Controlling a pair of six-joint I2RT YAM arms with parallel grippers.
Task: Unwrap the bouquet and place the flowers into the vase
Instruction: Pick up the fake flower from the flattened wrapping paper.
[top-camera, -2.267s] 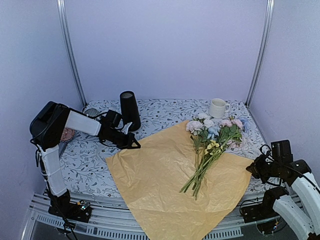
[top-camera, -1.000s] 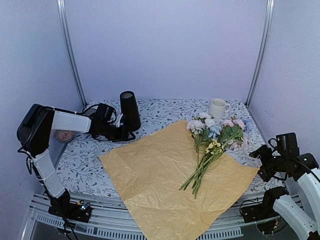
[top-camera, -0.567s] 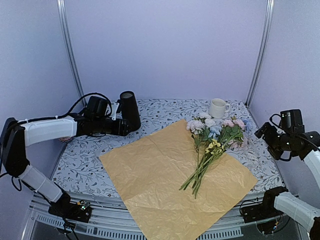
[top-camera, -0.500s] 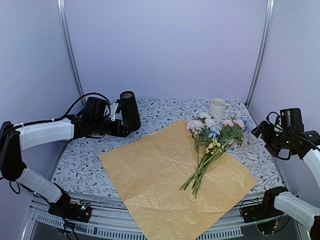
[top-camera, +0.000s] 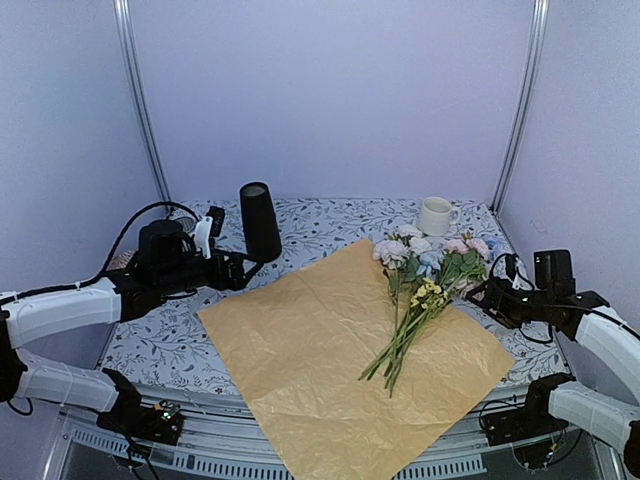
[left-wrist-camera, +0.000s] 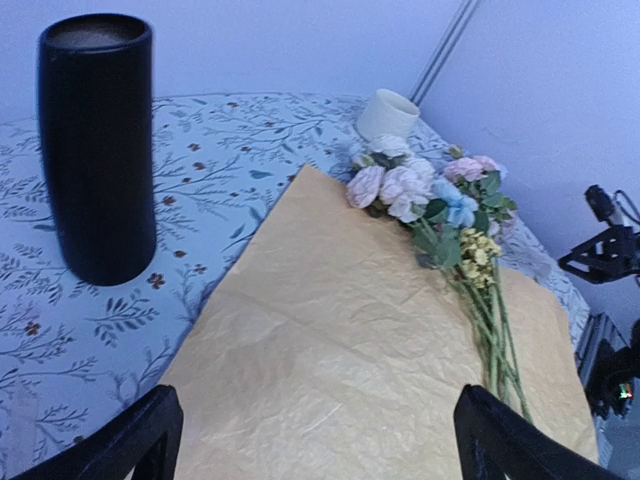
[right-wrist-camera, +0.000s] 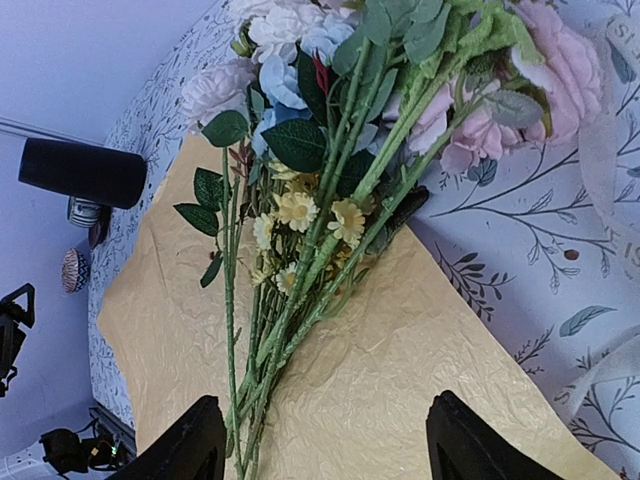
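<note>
Watching top view, I see flowers (top-camera: 425, 285) lying on flattened paper (top-camera: 320, 350), blooms toward 1 o'clock, stems toward 7. Vase (top-camera: 259, 221) upright at 10 o'clock of surface (top-camera: 170, 340), off paper. Mug (top-camera: 435, 215) at 1 o'clock. Left fingers (left-wrist-camera: 130, 440) spread wide, empty, near vase. Right fingers (right-wrist-camera: 190, 440) apart, empty, at 3 o'clock beside blooms.

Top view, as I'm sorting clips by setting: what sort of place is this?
Probably a robot test booth, not a home: plain lilac walls, metal corner posts, and left arm and right arm bolted by the floral-clothed table.
</note>
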